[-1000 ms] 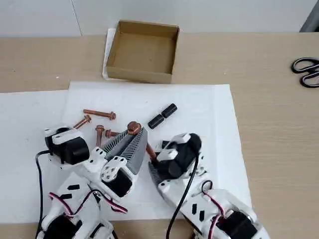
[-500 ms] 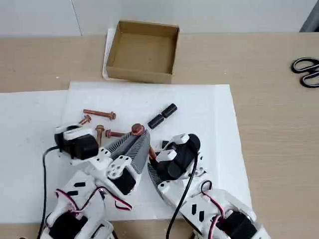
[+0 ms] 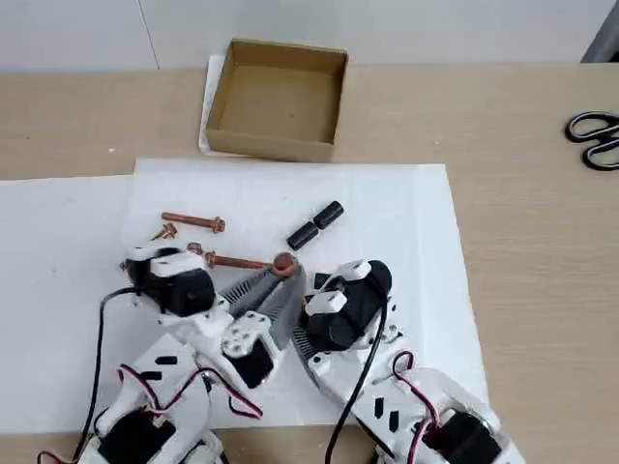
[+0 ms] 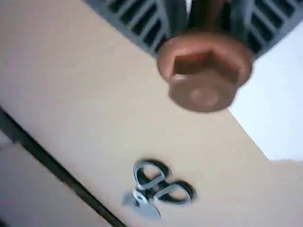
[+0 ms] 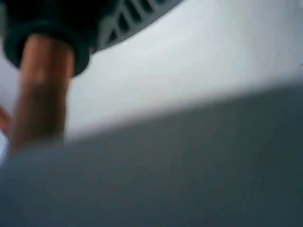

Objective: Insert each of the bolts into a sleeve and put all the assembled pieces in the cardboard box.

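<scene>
My left gripper (image 3: 279,277) is shut on a copper bolt (image 3: 283,264) just below its hex head (image 4: 203,71), which points up and away between the grey ribbed fingers (image 4: 137,19). My right gripper (image 3: 302,317) sits close beside it, under its own motor housing, shut on a black sleeve (image 5: 45,35). The bolt's copper shaft (image 5: 40,94) enters the sleeve's mouth. Four loose bolts lie on the white sheet: one long (image 3: 193,221), one short (image 3: 164,232), two (image 3: 230,260) by the left arm. Two black sleeves (image 3: 315,224) lie end to end. The cardboard box (image 3: 271,147) stands open at the back.
A white paper sheet (image 3: 387,213) covers the table's middle under both arms. Scissors (image 3: 595,138) lie at the far right edge of the wooden table (image 3: 503,116), also seen as scissors (image 4: 158,187) beyond the bolt head.
The left arm has swung right, carrying the bolt head down and right, nearer the right gripper. The right arm has barely moved.
</scene>
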Tool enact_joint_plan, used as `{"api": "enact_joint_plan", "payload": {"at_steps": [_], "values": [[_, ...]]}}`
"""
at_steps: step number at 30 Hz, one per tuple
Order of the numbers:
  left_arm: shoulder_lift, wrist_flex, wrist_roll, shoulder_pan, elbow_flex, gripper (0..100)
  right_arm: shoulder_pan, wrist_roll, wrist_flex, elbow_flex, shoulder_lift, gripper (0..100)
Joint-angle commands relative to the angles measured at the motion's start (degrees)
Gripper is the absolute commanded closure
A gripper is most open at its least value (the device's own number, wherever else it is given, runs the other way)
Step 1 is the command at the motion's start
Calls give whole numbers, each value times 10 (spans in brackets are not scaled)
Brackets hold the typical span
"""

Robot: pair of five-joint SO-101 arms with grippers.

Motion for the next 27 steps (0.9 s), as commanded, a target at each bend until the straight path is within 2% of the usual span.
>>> {"api": "enact_joint_plan", "payload": {"at_steps": [1,5,14,20,27], "values": [[-5,-1,-12,41,-3,995,-3,-7,-15,-4,5,995],[-4,4,-27,42,-1,995,-3,-7,-15,-4,5,995],[-6,127,-28,43,-4,995,-3,-7,-15,-4,4,995],[-7,147,-51,62,15,995,-3,-7,-15,-4,2,995],[-7,122,-52,69,17,994,-3,-7,-15,-4,2,995]]}}
